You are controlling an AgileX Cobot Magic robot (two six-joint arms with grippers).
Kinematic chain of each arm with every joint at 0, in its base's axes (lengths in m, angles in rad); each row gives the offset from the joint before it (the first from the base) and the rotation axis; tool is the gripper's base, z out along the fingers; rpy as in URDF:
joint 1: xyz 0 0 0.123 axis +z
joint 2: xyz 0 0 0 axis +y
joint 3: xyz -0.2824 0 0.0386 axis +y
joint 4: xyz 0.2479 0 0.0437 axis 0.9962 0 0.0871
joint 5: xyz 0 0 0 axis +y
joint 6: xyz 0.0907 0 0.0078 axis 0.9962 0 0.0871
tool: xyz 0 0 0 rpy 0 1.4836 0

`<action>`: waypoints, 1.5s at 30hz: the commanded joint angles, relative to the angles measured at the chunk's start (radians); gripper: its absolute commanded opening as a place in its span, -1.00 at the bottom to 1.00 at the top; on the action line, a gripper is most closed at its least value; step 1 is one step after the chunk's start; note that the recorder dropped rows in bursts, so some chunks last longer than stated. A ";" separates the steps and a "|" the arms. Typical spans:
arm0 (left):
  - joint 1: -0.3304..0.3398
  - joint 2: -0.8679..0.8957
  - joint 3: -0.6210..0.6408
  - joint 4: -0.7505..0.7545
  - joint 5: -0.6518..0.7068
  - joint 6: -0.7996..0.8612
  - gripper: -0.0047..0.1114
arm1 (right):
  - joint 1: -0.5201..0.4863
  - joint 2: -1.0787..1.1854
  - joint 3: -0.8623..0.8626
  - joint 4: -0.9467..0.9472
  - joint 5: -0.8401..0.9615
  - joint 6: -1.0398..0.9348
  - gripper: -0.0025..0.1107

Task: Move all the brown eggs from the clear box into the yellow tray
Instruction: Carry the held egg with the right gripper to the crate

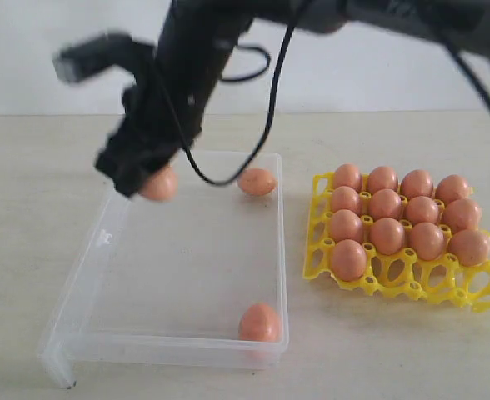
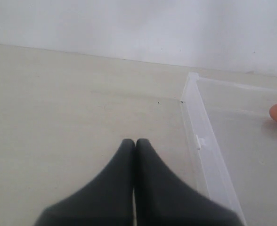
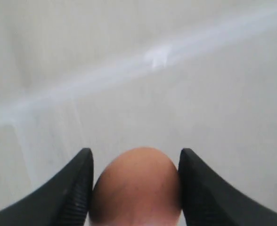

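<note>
**Item 1, right jaws:** I read them as clenched on one brown egg [image 3: 136, 186], with a pad against each side. This is at the far left corner of the clear box [image 1: 280, 250]. The right arm [image 1: 187, 67] reaches across the middle.

**Item 2, left jaws:** Pressed together over bare desk [image 2: 58, 103], just beside the box wall.

**Item 3, loose eggs in the box:** One [image 1: 257, 182] lies by the far right corner, and one [image 1: 259, 322] in the near right corner.

**Item 4, yellow tray [image 1: 412, 287]:** Stands on the desk to the right of the box. Thirteen seated eggs [image 1: 385, 204] fill it, apart from three bare cups in the near row.
</note>
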 commanded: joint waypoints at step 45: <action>-0.003 0.001 -0.002 -0.002 -0.007 0.000 -0.99 | -0.942 -0.480 1.341 -1.388 -2.399 1.810 -0.96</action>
